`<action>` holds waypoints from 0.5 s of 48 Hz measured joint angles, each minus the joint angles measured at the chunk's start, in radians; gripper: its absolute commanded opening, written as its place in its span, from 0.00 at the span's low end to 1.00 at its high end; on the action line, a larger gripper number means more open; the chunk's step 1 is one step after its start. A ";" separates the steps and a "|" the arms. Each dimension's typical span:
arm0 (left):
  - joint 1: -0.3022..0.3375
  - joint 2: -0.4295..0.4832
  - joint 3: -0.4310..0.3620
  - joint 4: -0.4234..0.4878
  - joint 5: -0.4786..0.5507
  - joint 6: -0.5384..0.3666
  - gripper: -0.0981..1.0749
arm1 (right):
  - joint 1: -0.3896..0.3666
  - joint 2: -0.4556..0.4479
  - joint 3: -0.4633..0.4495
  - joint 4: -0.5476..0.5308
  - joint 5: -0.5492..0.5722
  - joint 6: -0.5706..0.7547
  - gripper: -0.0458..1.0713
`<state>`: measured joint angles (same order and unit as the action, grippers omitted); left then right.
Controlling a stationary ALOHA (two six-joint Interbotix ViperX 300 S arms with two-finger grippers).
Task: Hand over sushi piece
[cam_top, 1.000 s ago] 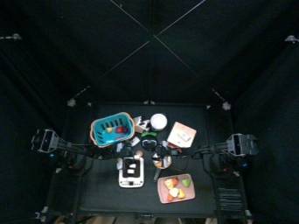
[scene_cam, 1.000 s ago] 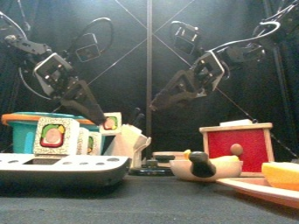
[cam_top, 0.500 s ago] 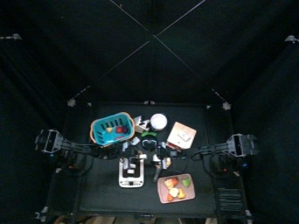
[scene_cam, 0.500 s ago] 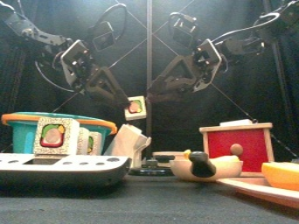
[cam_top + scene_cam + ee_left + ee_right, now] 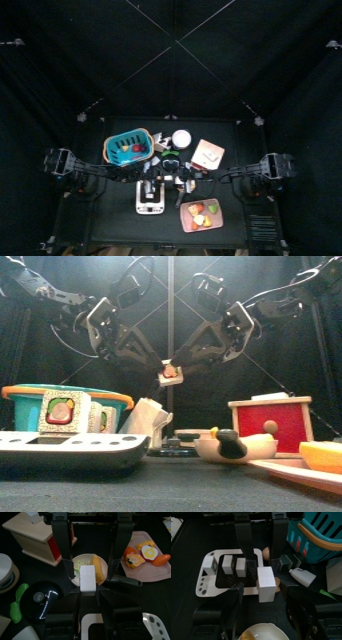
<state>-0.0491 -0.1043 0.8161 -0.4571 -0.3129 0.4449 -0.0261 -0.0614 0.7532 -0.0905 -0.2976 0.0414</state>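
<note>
We see two black arms, the left arm (image 5: 60, 301) and the right arm (image 5: 274, 296), each built of jointed blocky segments with thin black cables looping alongside. Pale grey patches mark the wrist housings. The left gripper (image 5: 85, 559) and right gripper (image 5: 261, 559) each carry two long, flat, matte black jaws on dark brackets.

No legible text, label, brand, number or sign on anything in these views

My left gripper (image 5: 150, 359) reaches toward four o'clock, my right gripper (image 5: 187, 359) toward eight; both meet mid-air, jaws closed on the same small white block.
</note>
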 measured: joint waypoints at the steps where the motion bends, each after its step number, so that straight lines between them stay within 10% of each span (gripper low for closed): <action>1: 0.000 0.000 0.000 0.002 -0.003 0.002 0.56 | -0.003 0.000 0.000 0.000 0.000 0.002 0.86; 13: 0.000 0.008 0.000 0.015 -0.014 0.002 0.56 | -0.005 0.000 -0.006 0.000 0.000 0.002 0.82; 24: -0.003 0.020 0.000 0.017 -0.014 0.002 0.56 | -0.008 -0.002 -0.006 0.000 0.000 0.008 0.57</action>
<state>-0.0522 -0.0844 0.8161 -0.4403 -0.3267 0.4464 -0.0337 -0.0629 0.7470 -0.0905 -0.2976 0.0491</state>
